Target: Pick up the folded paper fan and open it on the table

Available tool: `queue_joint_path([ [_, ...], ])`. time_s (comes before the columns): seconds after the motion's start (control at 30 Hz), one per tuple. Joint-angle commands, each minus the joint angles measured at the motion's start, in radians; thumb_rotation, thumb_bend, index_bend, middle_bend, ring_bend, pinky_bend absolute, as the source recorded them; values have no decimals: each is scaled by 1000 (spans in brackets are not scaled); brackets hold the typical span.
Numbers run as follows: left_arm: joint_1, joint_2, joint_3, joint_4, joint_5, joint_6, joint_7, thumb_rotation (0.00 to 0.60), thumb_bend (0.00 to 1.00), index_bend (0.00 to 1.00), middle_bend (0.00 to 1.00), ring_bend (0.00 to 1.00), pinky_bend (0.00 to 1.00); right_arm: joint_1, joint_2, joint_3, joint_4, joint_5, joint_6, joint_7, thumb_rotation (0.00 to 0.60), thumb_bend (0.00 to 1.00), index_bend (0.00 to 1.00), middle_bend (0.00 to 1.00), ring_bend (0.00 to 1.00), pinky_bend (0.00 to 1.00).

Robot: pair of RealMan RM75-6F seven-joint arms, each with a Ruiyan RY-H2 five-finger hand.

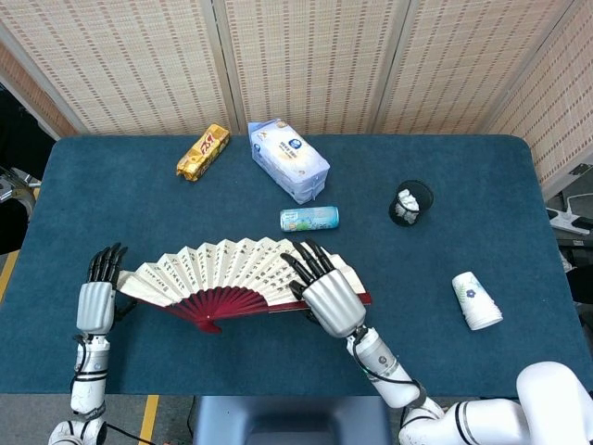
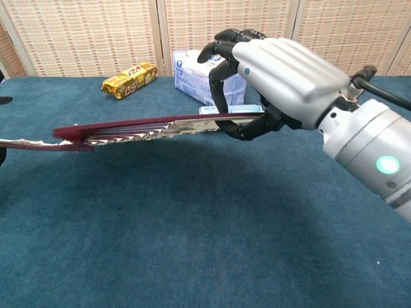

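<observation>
The paper fan (image 1: 227, 275) is spread wide, with cream pleats and dark red ribs meeting at a pivot near the table's front edge. In the chest view the fan (image 2: 148, 128) shows edge-on, level, a little above the blue cloth with its shadow beneath. My right hand (image 1: 331, 298) grips the fan's right outer rib, and in the chest view that hand (image 2: 276, 80) has its fingers curled around the rib. My left hand (image 1: 95, 302) has opened around the left end of the fan, fingers pointing away from me. The chest view cuts off the left hand.
A gold snack bag (image 1: 203, 151) and a blue-white tissue pack (image 1: 288, 159) lie at the back. A small can (image 1: 309, 219) lies just beyond the fan. A black cup (image 1: 410, 202) and a toppled paper cup (image 1: 476, 299) are to the right on the blue table (image 1: 463, 167).
</observation>
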Motion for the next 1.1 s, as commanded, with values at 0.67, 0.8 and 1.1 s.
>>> queue_joint_path([
  [0.67,60,38,108,58,63,-117,10,600,425,0,0,0,54,-139,56,-122,38,-64,-132,-95,600,156,0,0,0,0],
  [0.8,52,144,160,-53,97,-209,30,600,382,0,0,0,52,-120,118,-122,-29,-25,-223,-142,600,33,0,0,0,0],
  [1.1,-10,567,168,-709,42,-417,256,600,354,0,0,0,47,-32,342,-89,-294,297,-451,-414,600,0,0,0,0,0],
])
